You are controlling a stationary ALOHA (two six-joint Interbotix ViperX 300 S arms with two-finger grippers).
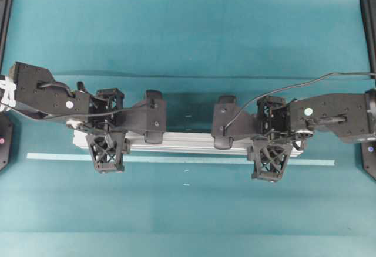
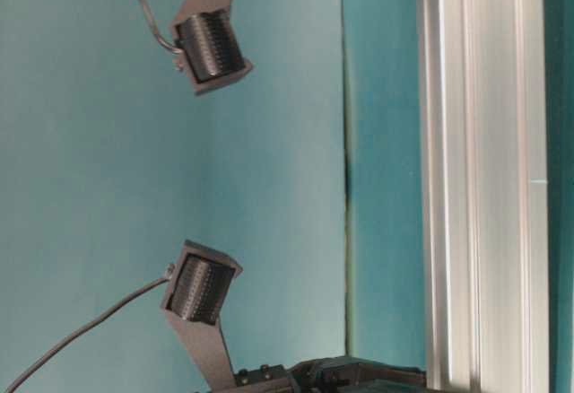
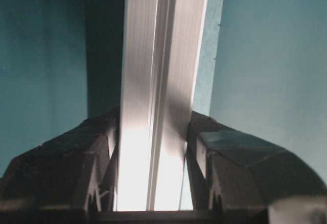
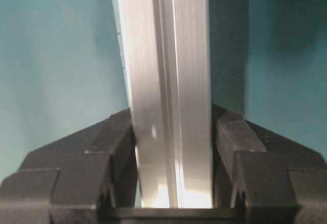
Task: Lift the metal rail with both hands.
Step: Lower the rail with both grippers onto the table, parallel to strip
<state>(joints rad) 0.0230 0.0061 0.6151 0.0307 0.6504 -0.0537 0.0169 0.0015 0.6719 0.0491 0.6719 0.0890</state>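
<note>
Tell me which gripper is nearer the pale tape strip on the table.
Neither clearly: left gripper and right gripper both clamp the metal rail, just beside the tape strip.

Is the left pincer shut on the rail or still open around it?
Shut on it: in the left wrist view both fingers press the metal rail's sides.

Metal rail (image 1: 188,141) ends visible just past hands.
</note>
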